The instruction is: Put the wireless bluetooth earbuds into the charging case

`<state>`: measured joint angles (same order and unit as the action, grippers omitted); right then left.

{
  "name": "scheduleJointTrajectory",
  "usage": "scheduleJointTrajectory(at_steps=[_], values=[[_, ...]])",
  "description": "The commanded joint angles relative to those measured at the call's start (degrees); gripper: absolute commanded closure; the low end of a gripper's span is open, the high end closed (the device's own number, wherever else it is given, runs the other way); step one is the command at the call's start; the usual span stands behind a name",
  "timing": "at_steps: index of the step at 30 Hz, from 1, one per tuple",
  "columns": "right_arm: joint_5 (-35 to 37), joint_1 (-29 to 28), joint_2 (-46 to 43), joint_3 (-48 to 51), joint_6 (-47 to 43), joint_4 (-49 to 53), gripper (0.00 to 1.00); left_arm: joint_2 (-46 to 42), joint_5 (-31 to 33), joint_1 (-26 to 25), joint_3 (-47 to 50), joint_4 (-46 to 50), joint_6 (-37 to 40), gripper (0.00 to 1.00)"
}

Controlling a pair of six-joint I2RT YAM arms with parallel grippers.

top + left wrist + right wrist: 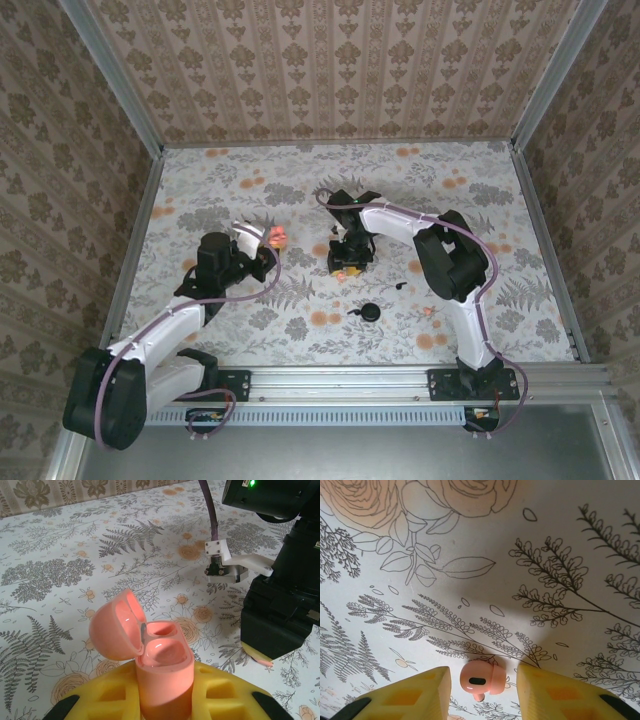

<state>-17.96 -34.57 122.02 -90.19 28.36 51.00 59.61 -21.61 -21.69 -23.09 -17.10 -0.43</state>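
The top view looks steeply down from above and behind the arm bases (225,380), over the whole counter (250,170). The left wrist view sits low, facing across the counter; it shares the charging case (165,680) and right arm (275,620) with the top view. The right wrist view looks straight down, very near the counter.

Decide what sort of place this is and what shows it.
Probably a robot test booth: wallpapered walls in a metal frame, a floral table, and two arms bolted to a rail at its edge.
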Motion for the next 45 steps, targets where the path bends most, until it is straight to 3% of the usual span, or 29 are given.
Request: scheduleJointTrajectory(at_steps=[1,20,29,37,45], values=[[0.3,-0.6,1.5,-1.6,0.9,1.5,0.59,0.5,-1.1,0.2,0.1,-0.9,0.2,0.84],[2.0,-1.5,1.4,-0.4,0.8,1.9,0.69,0.8,-1.8,0.4,0.2,-0.8,0.1,0.85],[3.4,-1.3,-2.7,3.3,2.3,-2.8,0.72,3.7,-2.7,-0.7,-0.1,-1.7,0.3,0.85],[3.2,0.6,-12.1,15.0,6.6,-18.4,0.72,12.0,-2.6,-7.4,0.5,-11.3,-1.4,0.85],[5.6,2.5,-22.1,27.3,8.2,-35.8,0.73,20.9,-6.8,-8.9,0.7,-23.2,-2.0,0.85]])
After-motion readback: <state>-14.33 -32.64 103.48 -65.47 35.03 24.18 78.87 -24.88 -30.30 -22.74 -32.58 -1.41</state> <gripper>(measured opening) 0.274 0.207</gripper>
